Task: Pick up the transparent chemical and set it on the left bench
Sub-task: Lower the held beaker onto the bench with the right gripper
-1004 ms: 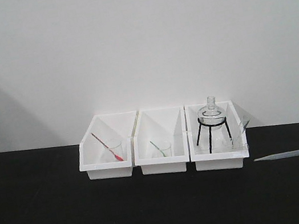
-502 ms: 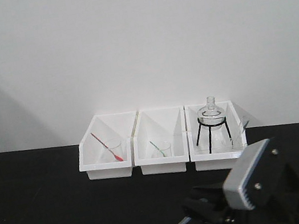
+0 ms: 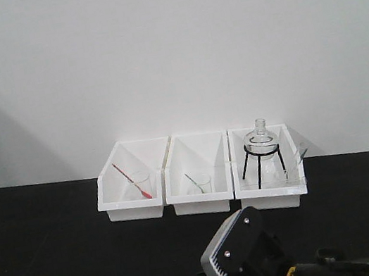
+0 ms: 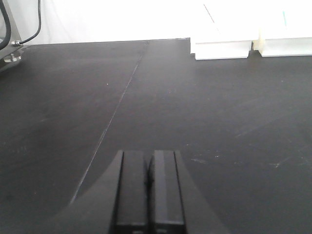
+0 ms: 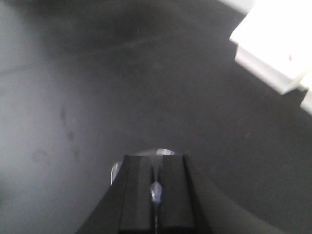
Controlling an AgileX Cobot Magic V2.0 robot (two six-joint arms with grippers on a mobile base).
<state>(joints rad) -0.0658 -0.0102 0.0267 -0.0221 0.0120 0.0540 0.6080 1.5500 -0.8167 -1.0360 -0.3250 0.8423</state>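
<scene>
The transparent chemical is a clear glass beaker; in the right wrist view only its rim shows, just past and under my fingertips. In the front view my right arm covers it at the bottom centre. My right gripper is shut on a thin clear pipette pinched between the pads, and hangs right above the beaker. My left gripper is shut and empty, low over the black bench, far from the bins.
Three white bins stand in a row at the back wall: the left one holds a small beaker with a red stick, the middle one one with a green stick, the right one a round flask on a black tripod. A bin corner shows at the upper right.
The pipette was already in my right gripper at the right and has moved left with it. My right arm has swung left across the bottom of the front view and now covers the beaker.
</scene>
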